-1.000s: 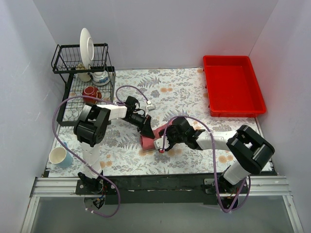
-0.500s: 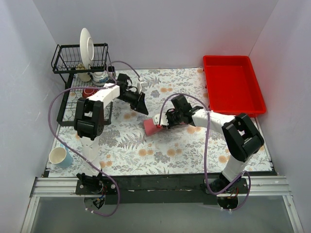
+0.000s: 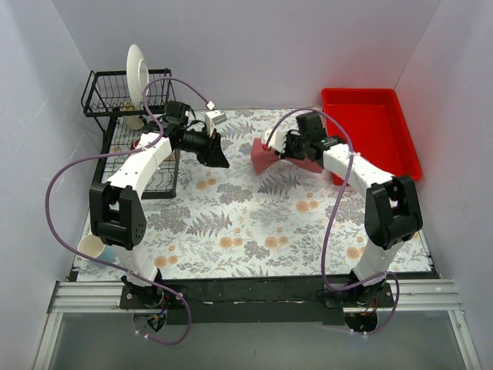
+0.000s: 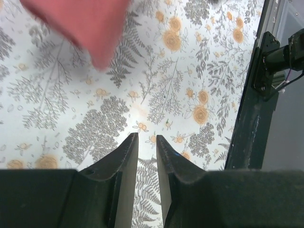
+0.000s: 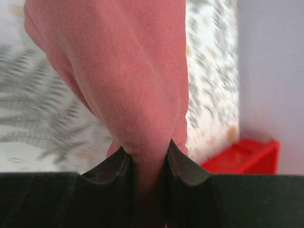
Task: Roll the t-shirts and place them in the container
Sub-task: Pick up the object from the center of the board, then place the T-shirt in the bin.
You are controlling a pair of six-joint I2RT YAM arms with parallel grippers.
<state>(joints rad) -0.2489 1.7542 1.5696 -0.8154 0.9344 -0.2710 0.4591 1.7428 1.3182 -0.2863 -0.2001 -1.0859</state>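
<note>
The salmon-pink t-shirt (image 3: 264,156) is a rolled bundle, lifted above the floral table just left of the red tray. My right gripper (image 3: 276,149) is shut on it. In the right wrist view the cloth (image 5: 123,71) fills the gap between the jaws of my right gripper (image 5: 147,148) and hangs beyond the tips. My left gripper (image 3: 221,159) is apart from the shirt, to its left near the dish rack. In the left wrist view my left gripper (image 4: 147,137) is empty with a narrow gap between the jaws, and the shirt (image 4: 80,23) shows blurred at top left.
A red plastic tray (image 3: 370,131) sits at the back right; it also shows in the right wrist view (image 5: 242,154). A black dish rack (image 3: 131,173) with a white plate (image 3: 137,73) stands at the back left. A cup (image 3: 92,248) sits at the near left.
My right gripper has carried the rolled shirt from the table's middle up and back towards the red tray. My left gripper has left the shirt and moved back towards the rack.
</note>
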